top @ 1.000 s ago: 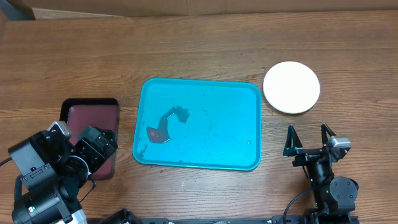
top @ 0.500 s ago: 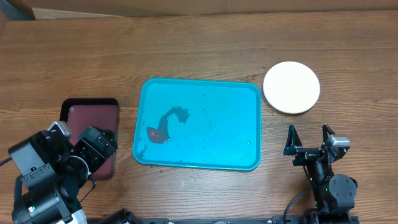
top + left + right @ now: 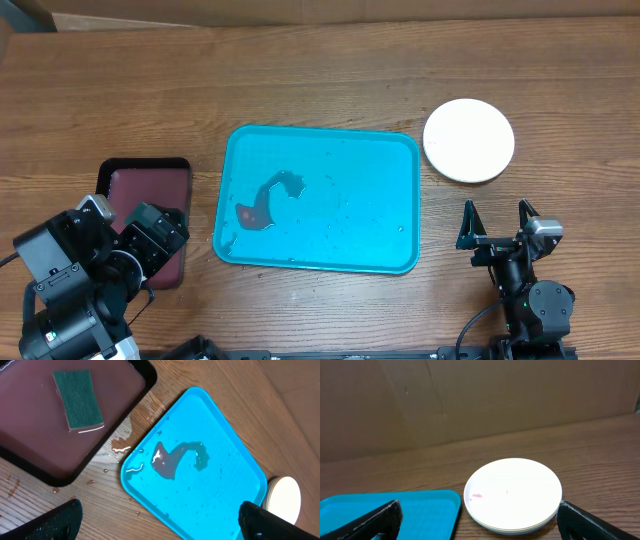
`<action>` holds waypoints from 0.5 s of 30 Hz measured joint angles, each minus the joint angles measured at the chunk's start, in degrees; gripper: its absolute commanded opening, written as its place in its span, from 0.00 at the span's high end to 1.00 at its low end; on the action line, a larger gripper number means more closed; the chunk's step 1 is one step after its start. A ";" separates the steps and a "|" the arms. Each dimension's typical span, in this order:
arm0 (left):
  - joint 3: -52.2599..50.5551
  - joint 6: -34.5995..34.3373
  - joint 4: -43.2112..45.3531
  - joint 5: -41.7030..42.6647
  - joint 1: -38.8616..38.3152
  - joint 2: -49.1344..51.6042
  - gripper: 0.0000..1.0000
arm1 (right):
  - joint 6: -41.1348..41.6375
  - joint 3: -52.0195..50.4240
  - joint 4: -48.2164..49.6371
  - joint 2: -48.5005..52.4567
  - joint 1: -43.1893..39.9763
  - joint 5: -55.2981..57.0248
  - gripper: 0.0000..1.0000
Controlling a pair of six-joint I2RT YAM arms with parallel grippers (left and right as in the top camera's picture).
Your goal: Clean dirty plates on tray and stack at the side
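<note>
Your left gripper (image 3: 160, 515) has its jaws wide apart and holds nothing. It hangs above the near right corner of the small maroon tray (image 3: 140, 185), at the front left of the table (image 3: 300, 80)

Your right gripper (image 3: 495, 218) is also spread wide with nothing between the fingers. It sits at the front right of the table, just right of the blue tray's (image 3: 400, 160) near right corner and clear of it

Out from the left gripper, a green sponge (image 3: 78, 399) lies flat in the maroon tray, and the tray floor looks wet. There are water drops (image 3: 120, 449) on the wood between the two trays

The blue tray lies flat mid-table with no plate on it. A reddish-brown smear with a dark curl (image 3: 265, 205) sits in its left half, with small droplets scattered further right

The plates (image 3: 513, 492) are stacked on the table just beside the tray's far right corner, not touching it, straight out from the right gripper. The top one is white with two tiny pink marks. More rims show under it, and they look pale too
</note>
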 measured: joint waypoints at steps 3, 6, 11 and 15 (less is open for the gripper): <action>0.00 0.00 -0.02 0.00 0.00 0.00 0.00 | -0.02 0.00 0.00 0.00 0.02 0.00 0.00; 0.00 0.00 0.00 0.00 0.00 0.00 0.00 | -0.04 0.00 0.00 -0.02 0.02 0.00 0.00; -0.02 0.00 0.00 0.00 0.00 0.00 0.00 | -0.13 0.00 -0.02 -0.85 0.00 0.17 0.00; 0.00 0.00 0.00 0.00 0.00 0.00 0.00 | -4.85 0.00 0.00 -1.60 -0.02 1.01 0.00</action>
